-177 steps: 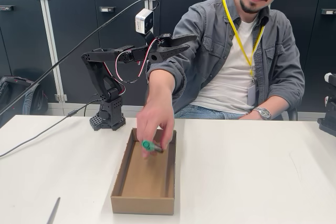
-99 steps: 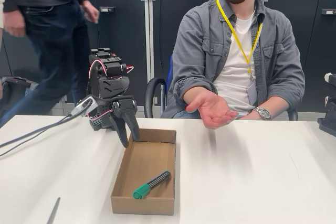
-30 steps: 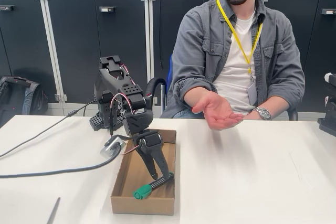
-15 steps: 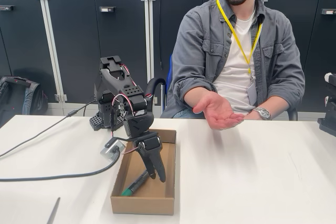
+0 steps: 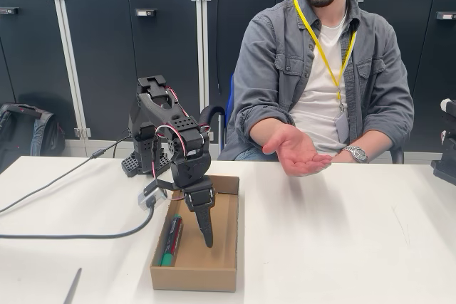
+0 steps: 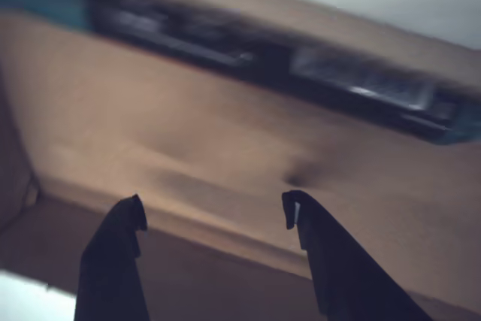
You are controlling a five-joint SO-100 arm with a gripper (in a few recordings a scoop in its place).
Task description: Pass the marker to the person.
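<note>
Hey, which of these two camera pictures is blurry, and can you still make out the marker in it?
The fixed view is sharp: the marker lies by the left wall of the cardboard box, beside the tool. The wrist view is motion-smeared: the marker is a dark streak with blurred green ends, while the tool stays crisp with its fingers apart.

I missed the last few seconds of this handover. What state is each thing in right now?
marker: capped, lying loose along the box's left wall in the fixed view, not gripped
gripper: open, empty, reaching down into the box
cardboard box: open-topped, upright on the table
person's hand: held out above the table, palm up, empty
cabinet doors: shut
</note>
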